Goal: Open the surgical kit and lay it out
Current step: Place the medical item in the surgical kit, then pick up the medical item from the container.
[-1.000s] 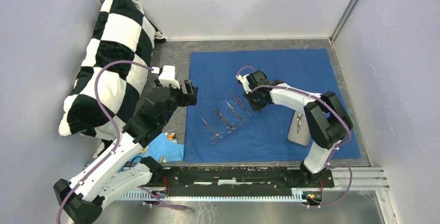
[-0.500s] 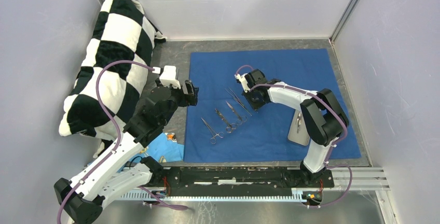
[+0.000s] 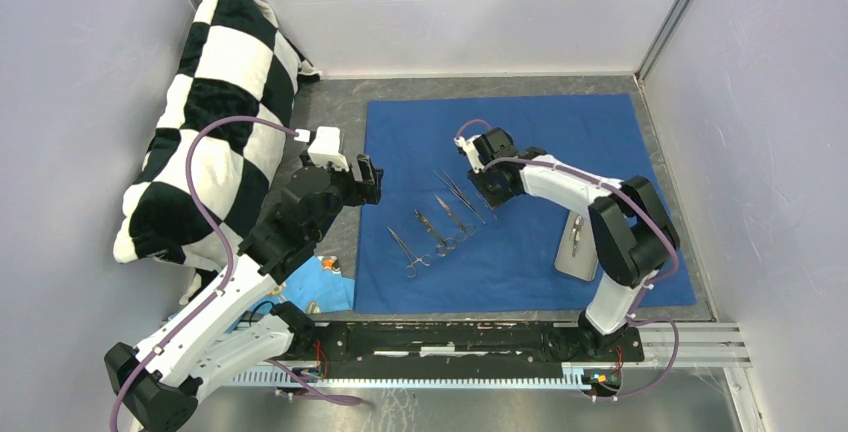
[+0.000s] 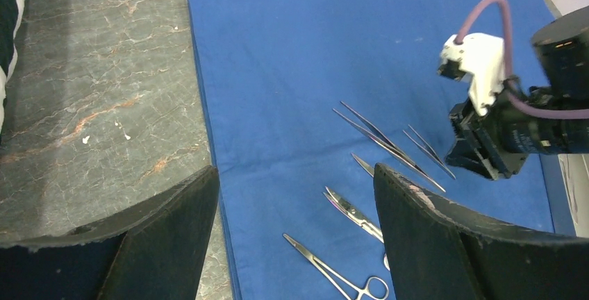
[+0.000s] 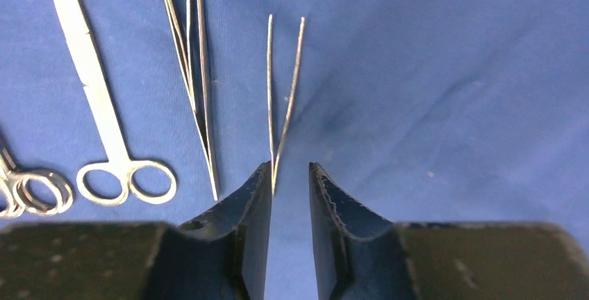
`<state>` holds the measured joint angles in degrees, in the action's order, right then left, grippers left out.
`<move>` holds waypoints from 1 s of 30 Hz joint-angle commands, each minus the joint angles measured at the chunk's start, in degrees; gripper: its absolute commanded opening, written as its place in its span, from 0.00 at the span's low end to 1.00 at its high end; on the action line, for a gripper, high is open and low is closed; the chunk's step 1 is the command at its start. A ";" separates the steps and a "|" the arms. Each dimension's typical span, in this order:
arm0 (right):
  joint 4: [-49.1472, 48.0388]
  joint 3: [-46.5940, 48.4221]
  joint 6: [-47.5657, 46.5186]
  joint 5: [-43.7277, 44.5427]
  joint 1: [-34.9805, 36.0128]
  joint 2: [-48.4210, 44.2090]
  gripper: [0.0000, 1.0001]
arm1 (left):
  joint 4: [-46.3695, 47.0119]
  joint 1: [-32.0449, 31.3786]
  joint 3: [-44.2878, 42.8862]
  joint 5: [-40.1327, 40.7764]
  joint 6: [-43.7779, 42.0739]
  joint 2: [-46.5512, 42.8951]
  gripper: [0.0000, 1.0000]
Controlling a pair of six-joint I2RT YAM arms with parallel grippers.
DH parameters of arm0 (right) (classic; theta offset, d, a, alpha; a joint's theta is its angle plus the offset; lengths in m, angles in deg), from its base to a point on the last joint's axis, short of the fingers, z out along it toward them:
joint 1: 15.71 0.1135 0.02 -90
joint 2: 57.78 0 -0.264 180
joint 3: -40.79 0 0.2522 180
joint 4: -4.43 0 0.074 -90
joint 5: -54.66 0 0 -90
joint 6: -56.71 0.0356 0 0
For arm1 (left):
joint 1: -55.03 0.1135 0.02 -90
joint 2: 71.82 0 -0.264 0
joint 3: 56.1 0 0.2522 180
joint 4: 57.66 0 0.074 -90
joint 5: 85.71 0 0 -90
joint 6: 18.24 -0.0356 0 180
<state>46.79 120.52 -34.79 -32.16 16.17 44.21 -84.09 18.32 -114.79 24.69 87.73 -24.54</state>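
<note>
Checkered pillow slumps far left. Your left gripper hangs wide open over the left edge of the blue wrap. The wrap's flat, with instruments in a slanted row mid-cloth. Your right gripper is low over the rightmost tweezers, jaws slightly parted and clamping nothing, the joined end beside one finger. The steel tray sits near right on the wrap.
</note>
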 commanded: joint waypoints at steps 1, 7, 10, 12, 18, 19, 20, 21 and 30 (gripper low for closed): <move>4.01 2.98 -0.61 6.39 0.17 -9.55 0.34 | 2.86 0.06 -0.03 -0.80 -3.75 -0.02 0.87; 3.50 -7.61 0.26 11.98 -6.16 -26.75 0.45 | 2.82 0.06 0.09 -1.35 -3.70 -0.50 0.87; 0.53 -15.87 4.08 7.27 -17.24 -34.07 0.48 | 2.90 0.06 -0.03 -1.69 -3.58 -0.65 0.87; -1.13 -21.11 6.78 0.72 -25.39 -37.35 0.48 | 2.97 0.06 0.02 -2.01 -3.58 -0.77 0.87; -4.23 -29.32 9.15 -9.74 -39.34 -36.70 0.45 | 2.91 0.06 0.10 -2.47 -3.35 -0.75 0.87; -4.99 -29.92 9.08 -10.25 -39.87 -36.06 0.44 | 2.99 0.06 0.06 -2.55 -3.35 -0.77 0.87; -6.00 -30.31 9.22 -10.41 -40.46 -35.62 0.43 | 2.95 0.06 0.10 -2.64 -3.39 -0.79 0.87; -6.91 -30.91 9.35 -10.37 -41.00 -35.18 0.42 | 2.97 0.06 0.10 -2.72 -3.36 -0.76 0.87; -15.30 -30.98 11.08 -10.41 -43.00 -30.56 0.30 | 2.97 0.06 0.10 -2.99 -3.31 -0.44 0.87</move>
<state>37.78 88.57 -25.09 -41.60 -26.65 11.82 -83.59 18.32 -114.77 22.16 87.73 -24.58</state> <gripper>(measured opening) 0.314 0.873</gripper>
